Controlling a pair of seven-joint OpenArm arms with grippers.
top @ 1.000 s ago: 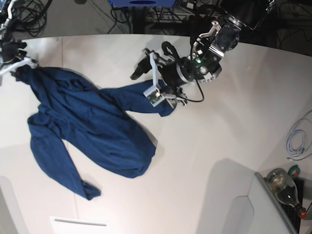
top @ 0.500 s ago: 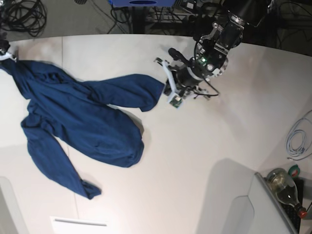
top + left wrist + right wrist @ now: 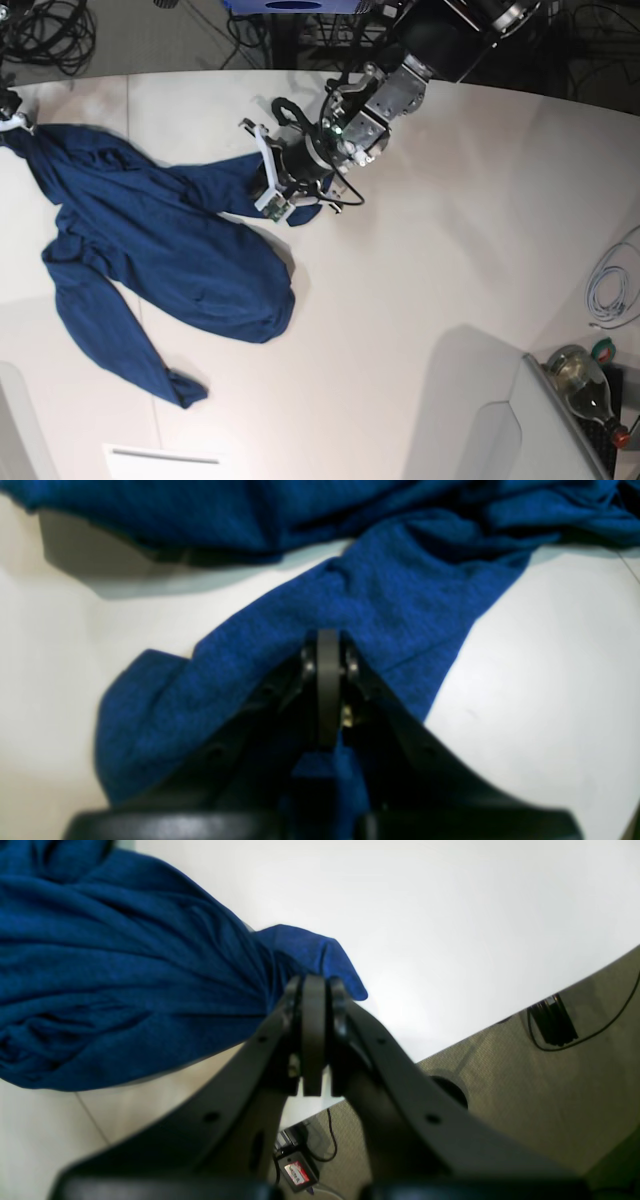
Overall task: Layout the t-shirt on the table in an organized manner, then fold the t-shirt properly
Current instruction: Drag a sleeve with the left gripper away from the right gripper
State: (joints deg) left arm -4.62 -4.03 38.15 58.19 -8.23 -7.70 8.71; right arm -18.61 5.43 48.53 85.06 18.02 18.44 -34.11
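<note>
Table [image 3: 450,250]: a white top with a curved far edge is seen; a thin seam is visible in the base view near the left. Dark floor and cables are seen beyond the edge.
Shirt [image 3: 160,260]: the navy fabric is spread, wrinkled and unfolded, over the table's left half. One end is drawn toward the far left corner, another strip is drawn toward the table's middle, and a narrow part is trailed toward the near edge.
Left gripper [image 3: 327,645]: the jaws are pressed together on the shirt, a fold of blue cloth being pinched between them just above the tabletop. In the base view it is found at the strip's end near the table's middle [image 3: 285,195].
Right gripper [image 3: 314,985]: the jaws are clenched on a bunched corner of the shirt, near the table's edge, with a small flap left sticking out past the tips.
Clutter: a bottle [image 3: 585,385] and a coiled white cable [image 3: 612,285] are seen at the right.
</note>
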